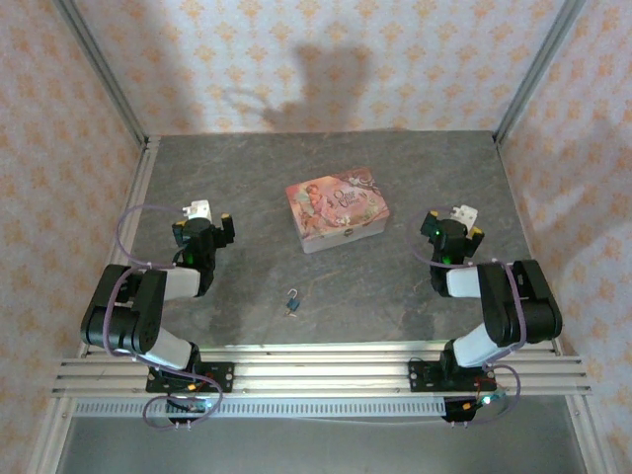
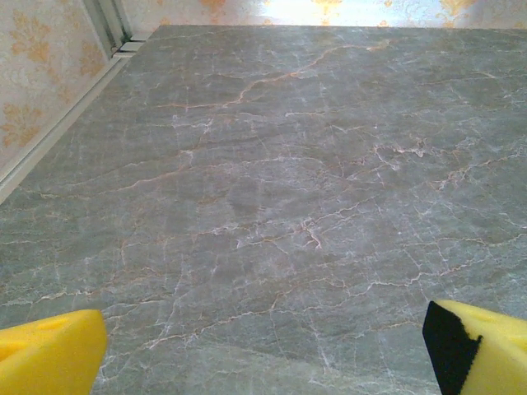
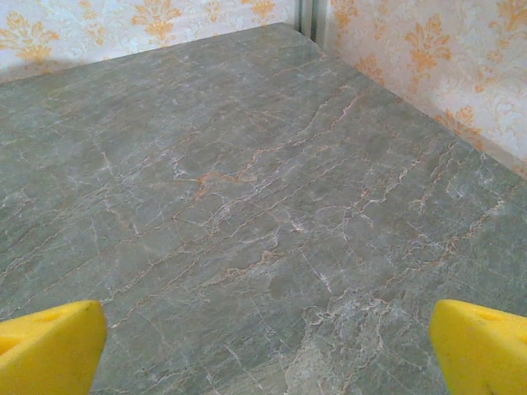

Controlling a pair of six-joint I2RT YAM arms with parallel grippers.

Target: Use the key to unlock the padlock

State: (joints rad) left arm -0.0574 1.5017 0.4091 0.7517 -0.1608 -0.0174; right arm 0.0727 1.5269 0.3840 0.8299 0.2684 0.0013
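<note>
Tiny dark bluish padlock [image 1: 293, 304] is lying on the grey marbled surface [image 1: 395, 286] near a pink tin box [image 1: 337, 210]. Left pincer [image 2: 263, 354] and right pincer [image 3: 268, 350] are gaping wide, empty.

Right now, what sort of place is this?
Probably a small enclosed test booth, not a real room: stone-look table walled by wallpaper panels, metal corner posts, aluminium mounting rail along the near edge.

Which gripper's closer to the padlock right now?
Left. The left gripper hangs beyond the padlock and to its left. The right gripper is farther off, beyond it and well to its right. Both are open.
</note>
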